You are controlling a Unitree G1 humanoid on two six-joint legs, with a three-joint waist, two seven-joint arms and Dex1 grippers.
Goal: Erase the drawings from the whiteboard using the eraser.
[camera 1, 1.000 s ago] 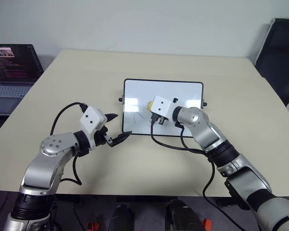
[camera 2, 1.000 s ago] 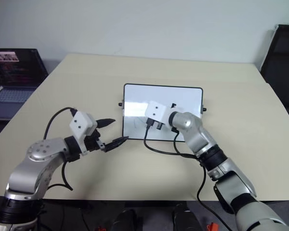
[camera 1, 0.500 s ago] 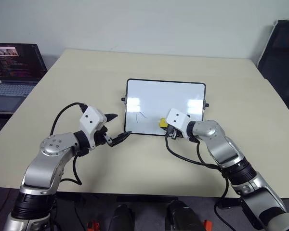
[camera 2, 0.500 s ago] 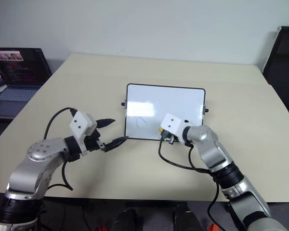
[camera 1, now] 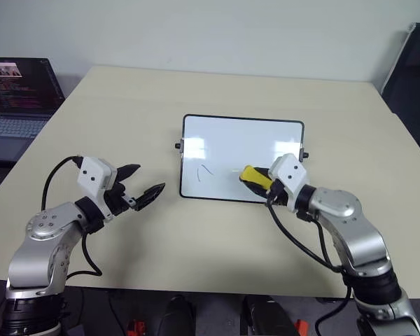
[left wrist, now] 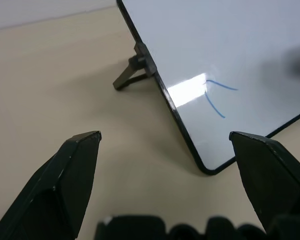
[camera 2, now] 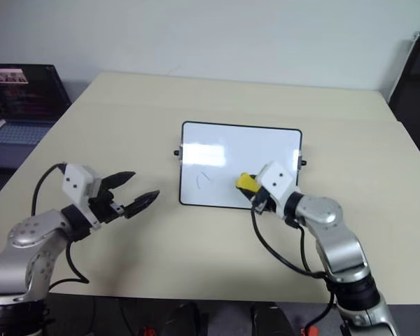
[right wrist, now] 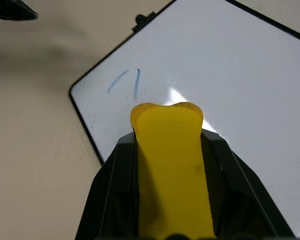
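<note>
Eraser [camera 1: 254, 176] is a small oblong yellow block, and the right gripper [right wrist: 166, 125] has it clamped between its black fingers, yellow end sticking out past the fingertips. Its long axis runs along the gripper, and in the head views it points up and to the left across the whiteboard [camera 1: 231, 140], toward the one blue mark I can make out. It sits over the lower right part of the board, just above the near edge; can't tell if it's actually touching the surface.

Whiteboard is glossy white with a thin black frame, rounded corners and little black knobs on the sides, lying on the beige table [camera 1: 126, 105] with its long side running left to right. The drawing [camera 1: 205, 169] left on it is a thin blue squiggle, two short strokes, in the lower left part of the board, well left of the eraser. No readable writing on the board or the eraser.

Left gripper [camera 1: 140, 189] is off the board's left side, above the table, fingers spread wide, holding nothing. Laptop [camera 1: 17, 91] sits far left of the board; its screen text is too small to read.
</note>
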